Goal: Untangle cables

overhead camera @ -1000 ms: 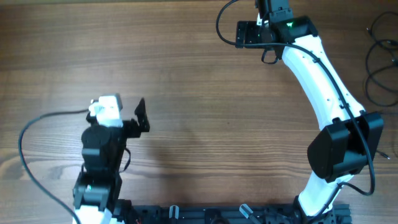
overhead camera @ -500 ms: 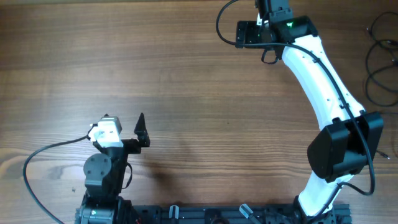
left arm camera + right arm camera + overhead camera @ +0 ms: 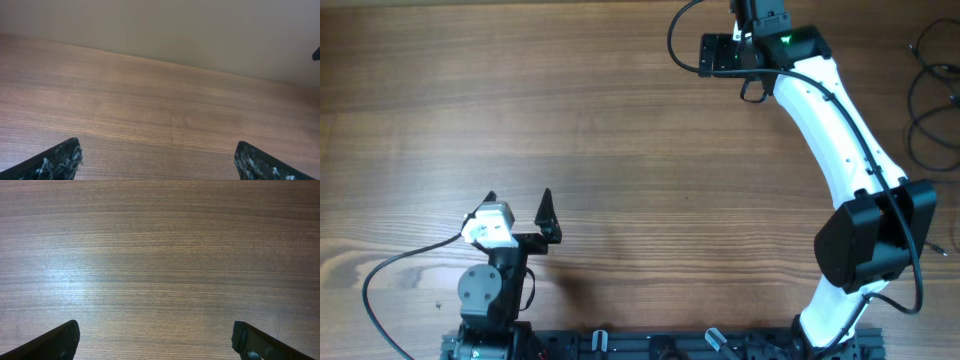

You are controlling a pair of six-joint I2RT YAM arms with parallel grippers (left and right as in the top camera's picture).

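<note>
Jaws apart, cables (image 3: 920,115) in loose loops.

Cables (image 3: 932,100), my right gripper (image 3: 752,10) clipped.
Cables run off overhead's right edge, plugs too small to tell; gripper cut by top edge.

Table (image 3: 620,120) centre open; right arm (image 3: 840,120), cables (image 3: 910,110) crowd right side.

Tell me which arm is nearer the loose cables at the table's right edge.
Right. The right arm reaches to the far edge, with the cables off to its right; the left arm sits at the near left, across the table.
</note>
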